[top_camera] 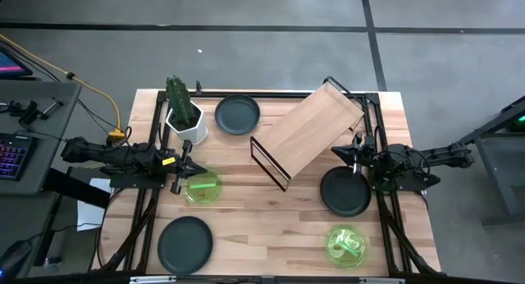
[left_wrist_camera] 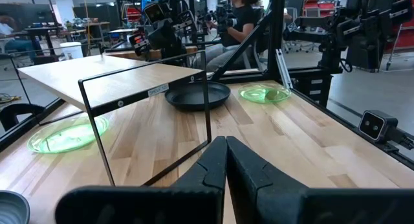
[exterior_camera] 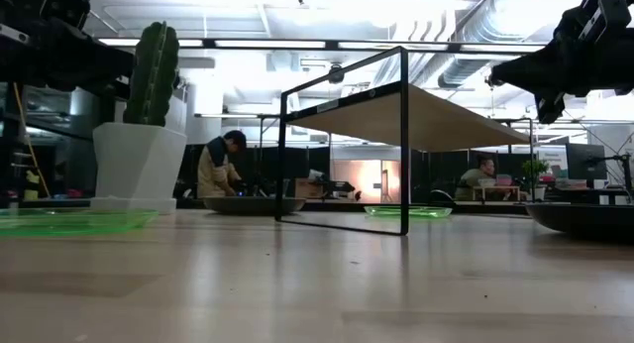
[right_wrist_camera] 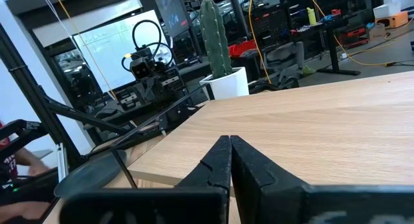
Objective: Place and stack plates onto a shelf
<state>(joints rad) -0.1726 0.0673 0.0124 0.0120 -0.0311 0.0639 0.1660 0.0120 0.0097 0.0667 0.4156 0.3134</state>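
High view: left tool (top_camera: 187, 171) partly covers green plate (top_camera: 203, 188).

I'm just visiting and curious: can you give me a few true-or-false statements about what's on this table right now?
1. Nothing lies on the light wooden shelf board with black wire legs. True.
2. All translucent green round plates are stacked together. False: one green plate lies near the left end effector, another at the table's front right, a third under the shelf.
3. The white pot with the green cactus stands beside a matte dark round plate. True.
4. The right end effector grips a dark plate. False: it is shut on nothing, above a dark plate.
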